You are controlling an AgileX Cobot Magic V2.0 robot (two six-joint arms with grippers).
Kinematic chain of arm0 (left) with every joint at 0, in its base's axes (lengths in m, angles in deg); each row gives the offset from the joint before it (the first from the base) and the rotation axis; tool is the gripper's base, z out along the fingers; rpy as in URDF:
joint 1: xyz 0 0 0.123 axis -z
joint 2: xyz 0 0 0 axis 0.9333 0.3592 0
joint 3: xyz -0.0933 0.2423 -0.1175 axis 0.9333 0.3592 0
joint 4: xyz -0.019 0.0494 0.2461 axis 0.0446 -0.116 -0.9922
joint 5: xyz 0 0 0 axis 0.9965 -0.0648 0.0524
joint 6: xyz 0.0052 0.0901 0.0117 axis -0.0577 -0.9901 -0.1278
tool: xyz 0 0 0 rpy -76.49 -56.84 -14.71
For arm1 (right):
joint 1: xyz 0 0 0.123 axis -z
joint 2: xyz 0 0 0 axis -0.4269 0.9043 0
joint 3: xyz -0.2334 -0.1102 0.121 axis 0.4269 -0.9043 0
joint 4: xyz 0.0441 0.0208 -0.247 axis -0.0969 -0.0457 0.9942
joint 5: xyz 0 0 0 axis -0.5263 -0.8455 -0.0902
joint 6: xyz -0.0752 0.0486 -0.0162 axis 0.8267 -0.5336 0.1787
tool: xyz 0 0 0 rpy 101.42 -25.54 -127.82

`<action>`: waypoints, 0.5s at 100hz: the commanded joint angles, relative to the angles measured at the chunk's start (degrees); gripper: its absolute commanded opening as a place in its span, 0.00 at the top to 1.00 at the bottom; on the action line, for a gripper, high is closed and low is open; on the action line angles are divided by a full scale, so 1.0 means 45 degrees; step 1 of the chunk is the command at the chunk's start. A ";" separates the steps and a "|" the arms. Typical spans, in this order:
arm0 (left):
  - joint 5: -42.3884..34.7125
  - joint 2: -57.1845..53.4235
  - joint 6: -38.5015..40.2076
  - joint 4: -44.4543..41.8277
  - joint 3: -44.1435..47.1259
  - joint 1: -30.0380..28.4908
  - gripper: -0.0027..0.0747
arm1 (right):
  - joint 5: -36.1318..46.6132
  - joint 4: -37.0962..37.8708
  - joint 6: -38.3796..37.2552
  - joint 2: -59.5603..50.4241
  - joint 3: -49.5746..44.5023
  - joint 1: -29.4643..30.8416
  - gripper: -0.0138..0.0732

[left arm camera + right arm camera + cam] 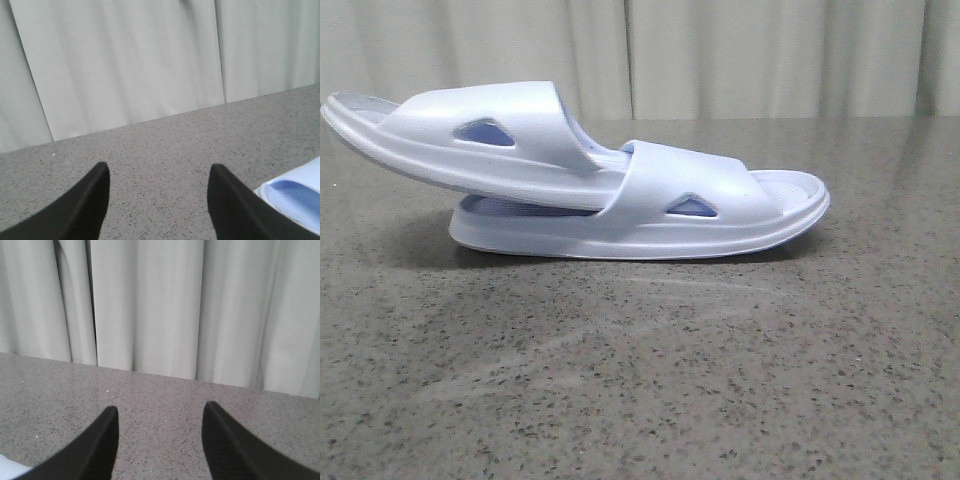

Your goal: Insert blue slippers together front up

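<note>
Two pale blue slippers lie nested on the speckled grey table in the front view. The lower slipper (690, 215) rests flat with its toe to the right. The upper slipper (470, 135) is pushed heel-first under the lower one's strap, and its toe tilts up to the left. No arm shows in the front view. My left gripper (158, 172) is open over bare table, with one end of a slipper (295, 192) beside one finger. My right gripper (160, 415) is open too, nothing between its fingers; a pale scrap of slipper (10, 469) shows at the picture's edge.
A pale pleated curtain (720, 55) hangs along the table's far edge. The grey speckled tabletop (640, 380) stretches in front of the slippers.
</note>
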 commanded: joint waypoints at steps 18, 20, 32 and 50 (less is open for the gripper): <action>0.0266 -0.3038 0.0081 0.0379 0.1115 0.0087 0.47 | -0.0810 0.0146 0.0163 -0.2140 -0.0263 0.0084 0.47; 0.0266 -0.3205 0.0106 0.0379 0.1222 0.0087 0.47 | -0.0852 0.0146 0.0163 -0.2349 -0.0377 0.0084 0.47; 0.0200 -0.4546 0.0131 0.0379 0.1793 0.0087 0.47 | -0.1300 0.0146 0.0163 -0.3582 -0.1019 0.0084 0.47; 0.0058 -0.5532 0.0416 0.0379 0.2447 0.0087 0.47 | -0.2964 0.0067 0.0163 -0.5261 -0.1898 0.0084 0.47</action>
